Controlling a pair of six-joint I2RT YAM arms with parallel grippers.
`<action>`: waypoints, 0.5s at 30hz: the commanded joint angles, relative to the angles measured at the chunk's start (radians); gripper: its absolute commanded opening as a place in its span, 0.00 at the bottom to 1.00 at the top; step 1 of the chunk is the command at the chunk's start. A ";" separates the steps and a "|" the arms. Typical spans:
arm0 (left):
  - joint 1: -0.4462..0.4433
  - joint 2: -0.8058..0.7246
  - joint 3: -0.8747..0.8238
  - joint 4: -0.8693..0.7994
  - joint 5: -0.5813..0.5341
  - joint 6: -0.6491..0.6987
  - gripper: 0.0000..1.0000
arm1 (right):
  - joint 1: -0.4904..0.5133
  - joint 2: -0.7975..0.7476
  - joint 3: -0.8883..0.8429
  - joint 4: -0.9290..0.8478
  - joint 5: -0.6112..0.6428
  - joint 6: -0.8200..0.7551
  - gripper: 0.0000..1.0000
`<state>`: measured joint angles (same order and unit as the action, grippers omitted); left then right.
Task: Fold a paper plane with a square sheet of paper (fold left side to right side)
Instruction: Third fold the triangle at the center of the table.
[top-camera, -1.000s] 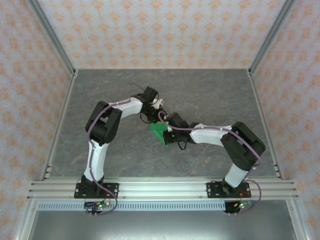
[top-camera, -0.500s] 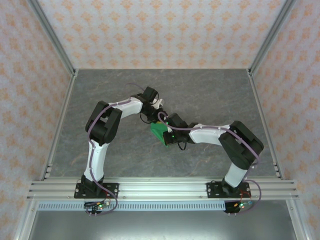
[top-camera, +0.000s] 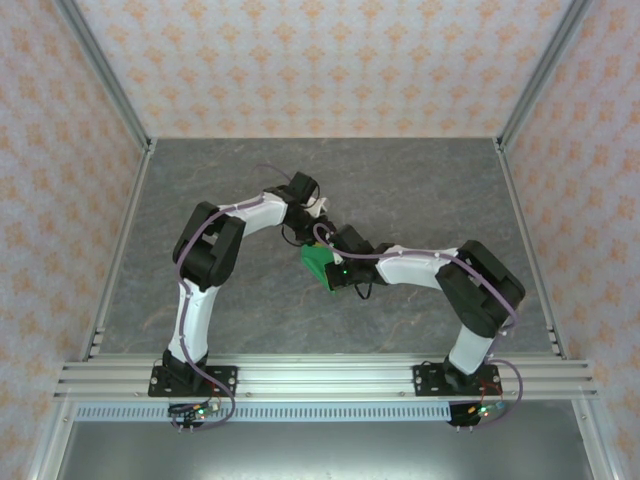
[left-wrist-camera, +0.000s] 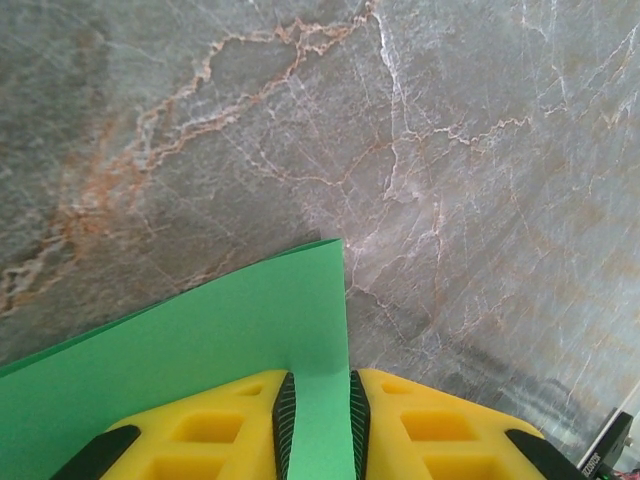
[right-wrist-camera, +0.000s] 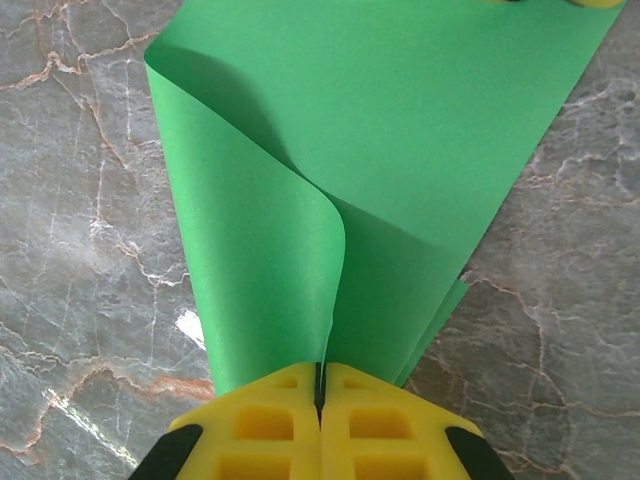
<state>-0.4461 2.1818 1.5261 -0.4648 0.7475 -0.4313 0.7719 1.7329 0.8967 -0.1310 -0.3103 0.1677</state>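
Paper (right-wrist-camera: 400, 130) in right gripper (right-wrist-camera: 320, 385), under left gripper (left-wrist-camera: 318, 415)

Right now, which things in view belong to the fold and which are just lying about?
Job: paper; right gripper, shut on its curled flap; left gripper, over its corner.
Not the job: table; walls; rail.

Grey veined marble tabletop (top-camera: 420, 180) enclosed by pale walls (top-camera: 330, 60) patterned with orange motifs.
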 joint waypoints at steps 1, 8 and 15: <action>-0.011 0.029 0.052 -0.109 -0.024 0.040 0.27 | -0.003 0.045 -0.009 -0.099 0.030 -0.037 0.05; 0.031 0.057 0.183 -0.200 -0.005 0.071 0.29 | -0.003 0.047 -0.015 -0.125 0.027 -0.059 0.05; 0.077 0.035 0.254 -0.232 0.007 0.075 0.32 | -0.002 0.058 -0.015 -0.123 0.016 -0.058 0.05</action>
<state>-0.3889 2.2230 1.7519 -0.6361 0.7521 -0.3820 0.7719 1.7351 0.8986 -0.1364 -0.3122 0.1265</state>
